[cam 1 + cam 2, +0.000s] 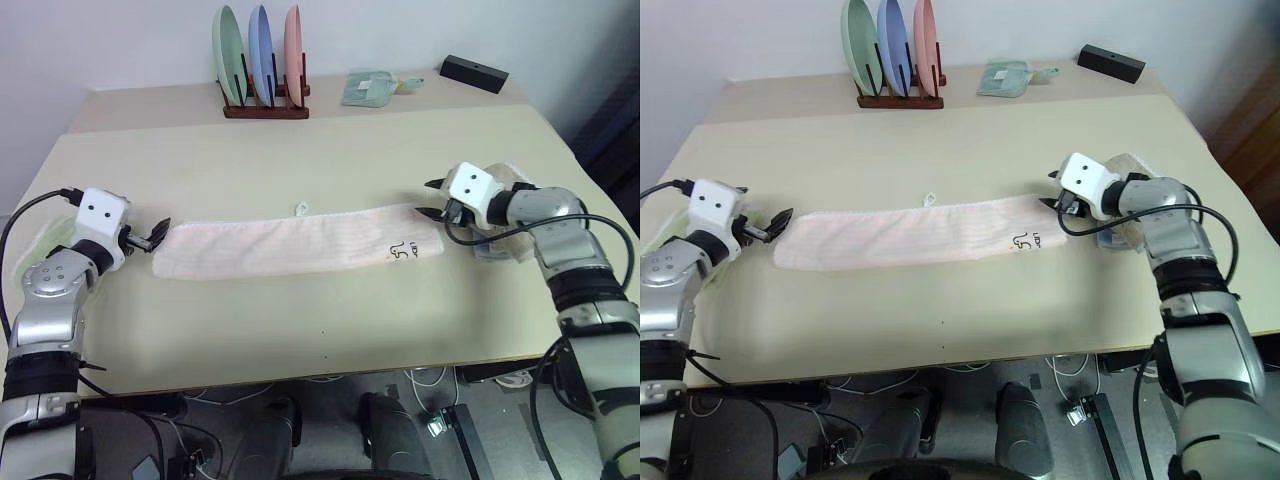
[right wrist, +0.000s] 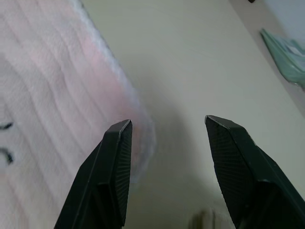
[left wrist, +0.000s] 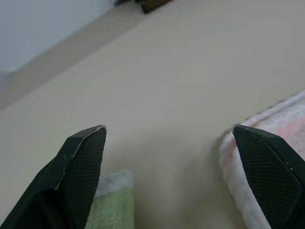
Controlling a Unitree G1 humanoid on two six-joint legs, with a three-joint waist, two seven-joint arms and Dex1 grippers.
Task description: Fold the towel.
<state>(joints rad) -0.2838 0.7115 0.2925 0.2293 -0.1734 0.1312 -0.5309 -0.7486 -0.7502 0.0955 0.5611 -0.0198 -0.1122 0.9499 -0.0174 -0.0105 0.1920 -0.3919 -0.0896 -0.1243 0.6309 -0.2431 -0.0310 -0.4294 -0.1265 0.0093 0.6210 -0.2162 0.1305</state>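
Pale pink towel [image 1: 290,245], flat, outstretched

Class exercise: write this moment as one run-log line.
towel: flat, stretched lengthwise on table | left gripper: jaws open at one end | right gripper: jaws open at logo end

The towel [image 1: 300,243] carries a small dark printed mark [image 1: 401,250] near its corner towards the right edge of the desk [image 1: 300,330]. It looks like a few curled strokes with tiny characters beside them, too small to read as letters or numbers. In the right wrist view, two short dark strokes of it show. No other text or label can be read.
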